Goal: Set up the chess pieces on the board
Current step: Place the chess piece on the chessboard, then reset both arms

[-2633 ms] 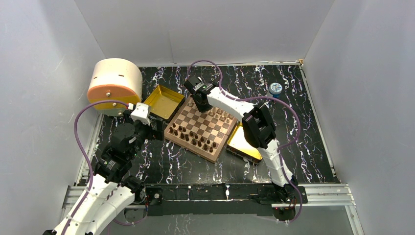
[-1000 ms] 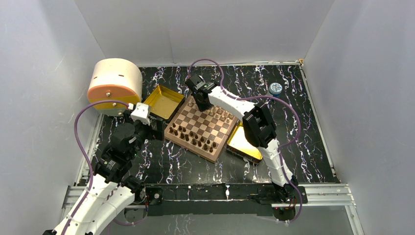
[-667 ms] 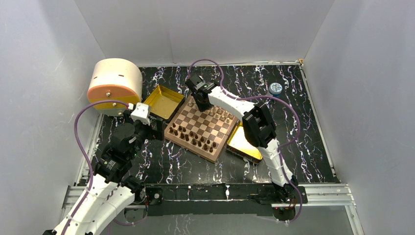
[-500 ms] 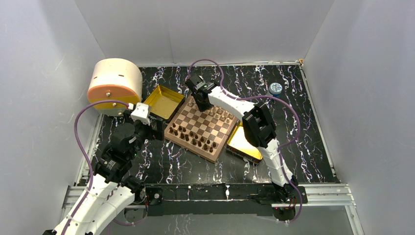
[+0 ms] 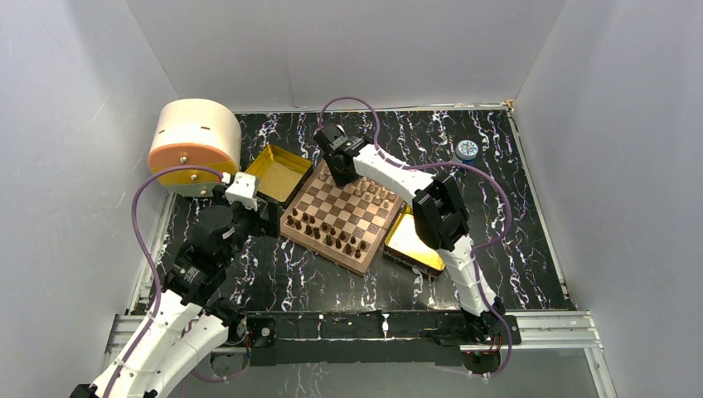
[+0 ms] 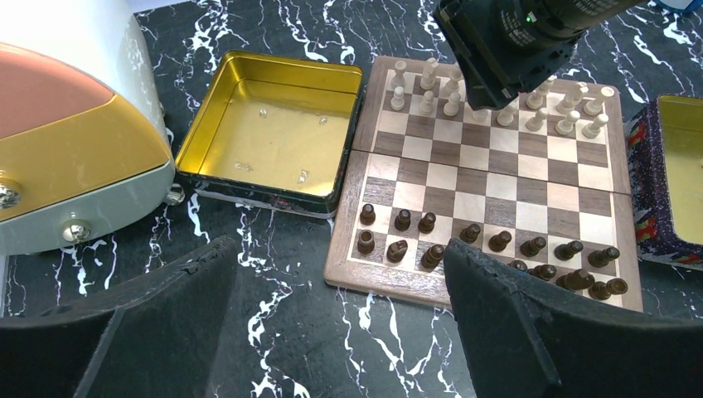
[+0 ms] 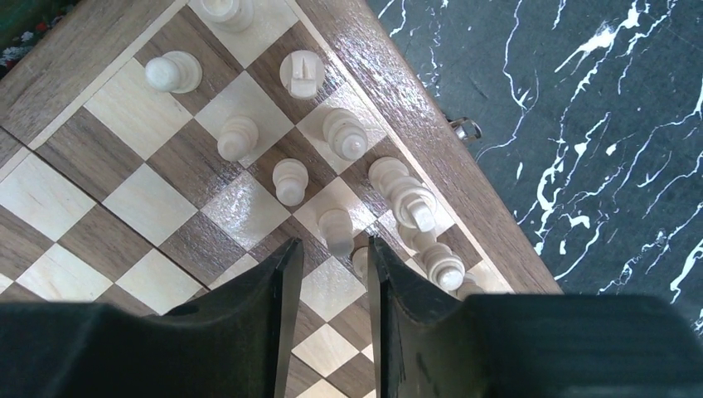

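The board (image 5: pixel 319 249) lies angled mid-table; its rim also shows in the left wrist view (image 6: pixel 390 286) and the right wrist view (image 7: pixel 439 157). Dark brown chess pieces (image 5: pixel 327 236) fill its near rows (image 6: pixel 464 249). Light tan pieces (image 5: pixel 373 192) stand along its far rows (image 6: pixel 497 99) (image 7: pixel 290 178). My right gripper (image 5: pixel 336 170) (image 7: pixel 332 249) hangs over the far-left part of the board, its jaws a little apart and empty, with a tan pawn (image 7: pixel 336 228) just beyond the tips. My left gripper (image 5: pixel 265 217) (image 6: pixel 338 249) is wide open and empty over the table beside the board's left corner.
A gold tray (image 5: pixel 278 172) (image 6: pixel 273 62) sits left of the board, and another gold tray (image 5: pixel 412 240) (image 6: pixel 680 133) sits against its right side. A cream and orange drum (image 5: pixel 195 145) (image 6: pixel 66 141) stands at the far left. A small blue round thing (image 5: pixel 467 149) lies far right.
My right gripper has shifted slightly towards the far-left corner of the board. My left arm has barely moved. The pieces look unmoved.
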`<state>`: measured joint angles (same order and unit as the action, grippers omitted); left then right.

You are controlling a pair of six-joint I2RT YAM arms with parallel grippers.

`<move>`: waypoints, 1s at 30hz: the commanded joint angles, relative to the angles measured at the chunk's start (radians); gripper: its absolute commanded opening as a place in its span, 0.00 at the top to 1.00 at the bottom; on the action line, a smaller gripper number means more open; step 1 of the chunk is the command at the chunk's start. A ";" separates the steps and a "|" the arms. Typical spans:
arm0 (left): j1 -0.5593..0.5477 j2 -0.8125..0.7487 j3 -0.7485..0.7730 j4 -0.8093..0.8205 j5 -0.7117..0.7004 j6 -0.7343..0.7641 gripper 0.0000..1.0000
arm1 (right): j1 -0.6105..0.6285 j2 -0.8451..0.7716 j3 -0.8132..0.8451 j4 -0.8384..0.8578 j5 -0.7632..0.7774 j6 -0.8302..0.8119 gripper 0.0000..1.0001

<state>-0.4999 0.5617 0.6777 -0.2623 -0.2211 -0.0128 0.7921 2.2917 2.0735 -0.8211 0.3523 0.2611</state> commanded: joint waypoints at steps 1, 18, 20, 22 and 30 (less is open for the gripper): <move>-0.002 0.015 0.013 0.007 0.017 -0.017 0.08 | -0.005 -0.112 0.024 -0.012 0.021 0.013 0.56; -0.001 0.260 0.374 -0.218 0.211 -0.299 0.07 | -0.004 -0.705 -0.480 0.182 -0.168 0.113 0.23; 0.000 0.271 0.417 -0.235 0.219 -0.342 0.07 | -0.005 -0.784 -0.538 0.190 -0.187 0.121 0.02; -0.001 0.268 0.445 -0.238 0.256 -0.370 0.07 | -0.004 -0.867 -0.608 0.212 -0.221 0.134 0.01; -0.001 0.116 0.405 -0.208 0.281 -0.331 0.07 | -0.005 -1.198 -0.935 0.412 -0.204 0.317 0.01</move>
<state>-0.4999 0.7719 1.1027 -0.4831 0.0341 -0.3641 0.7921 1.2282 1.2480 -0.5663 0.1272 0.4404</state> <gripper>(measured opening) 0.928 0.985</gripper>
